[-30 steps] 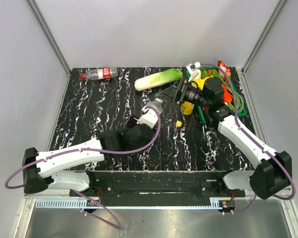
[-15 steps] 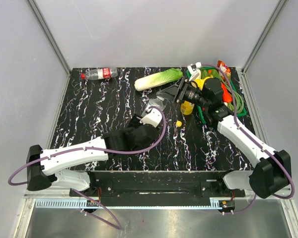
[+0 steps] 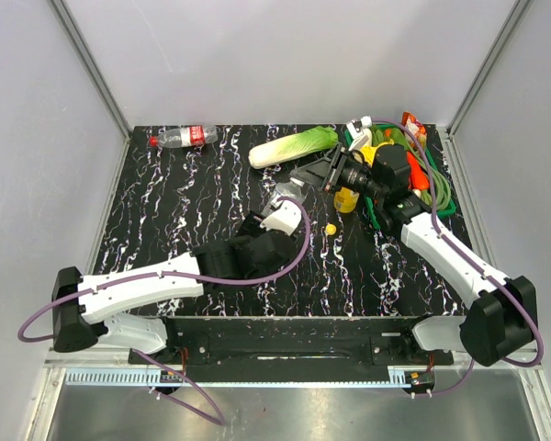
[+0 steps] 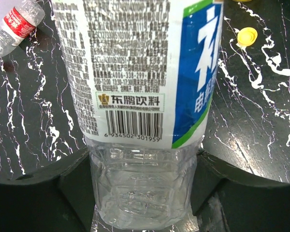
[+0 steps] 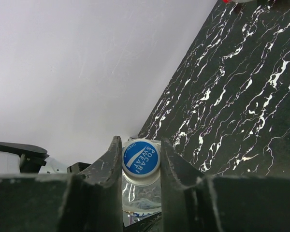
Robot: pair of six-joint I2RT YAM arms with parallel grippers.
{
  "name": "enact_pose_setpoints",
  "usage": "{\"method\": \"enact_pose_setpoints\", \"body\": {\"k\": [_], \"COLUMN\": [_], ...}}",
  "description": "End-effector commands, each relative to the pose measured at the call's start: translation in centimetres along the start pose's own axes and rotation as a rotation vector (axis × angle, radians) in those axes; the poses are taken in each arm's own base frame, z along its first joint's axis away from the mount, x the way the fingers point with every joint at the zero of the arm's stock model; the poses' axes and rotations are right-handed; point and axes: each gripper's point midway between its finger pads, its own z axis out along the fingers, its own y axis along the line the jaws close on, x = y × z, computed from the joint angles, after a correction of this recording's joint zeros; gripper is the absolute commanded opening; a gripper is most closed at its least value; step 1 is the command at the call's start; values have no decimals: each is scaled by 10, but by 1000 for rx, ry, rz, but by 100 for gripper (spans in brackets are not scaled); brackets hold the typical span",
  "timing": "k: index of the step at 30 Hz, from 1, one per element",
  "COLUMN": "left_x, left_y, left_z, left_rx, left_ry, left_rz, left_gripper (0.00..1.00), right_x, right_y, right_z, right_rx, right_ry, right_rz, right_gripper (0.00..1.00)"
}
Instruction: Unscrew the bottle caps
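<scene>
Clear bottle (image 4: 135, 96) wears blue cap (image 5: 140, 159); yellow cap (image 4: 247, 36) loose.

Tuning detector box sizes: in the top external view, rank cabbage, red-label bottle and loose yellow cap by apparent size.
1. cabbage: longest and thickest
2. red-label bottle: shorter, thinner
3. yellow cap: far smallest
All sit at similar depth, so nearness hardly skews this.

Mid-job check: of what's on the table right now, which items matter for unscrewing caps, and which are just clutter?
Job:
- blue-white label bottle
- its blue-topped cap
- orange-juice bottle
- loose yellow cap
- red-label bottle, lying far left

Lying about:
- cabbage
- heap of green cord and oddments, far right corner
</scene>
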Motion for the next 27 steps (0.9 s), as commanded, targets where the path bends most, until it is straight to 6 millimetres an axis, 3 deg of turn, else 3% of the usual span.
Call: {"method": "enact_pose_setpoints", "body": {"k": [1,10,27], "left_x": [-15,-12,-40], "left_y": [-5,-21,-33], "left_z": [-2,0,-39], "left_rx": [14,183,734], "left_ry": [-26,-38,-236], "left_rz": [-22,-131,-413], "left_gripper": [11,10,11], "right_x": [-2,-1,6], "right_y": [18,25,86], "right_z": [-1,-6,-27], "right_rx": [-52,-82,-388], "right_ry": [4,5,54], "right_rz": [-31,-72,-229], "right_gripper": [0,0,0]}}
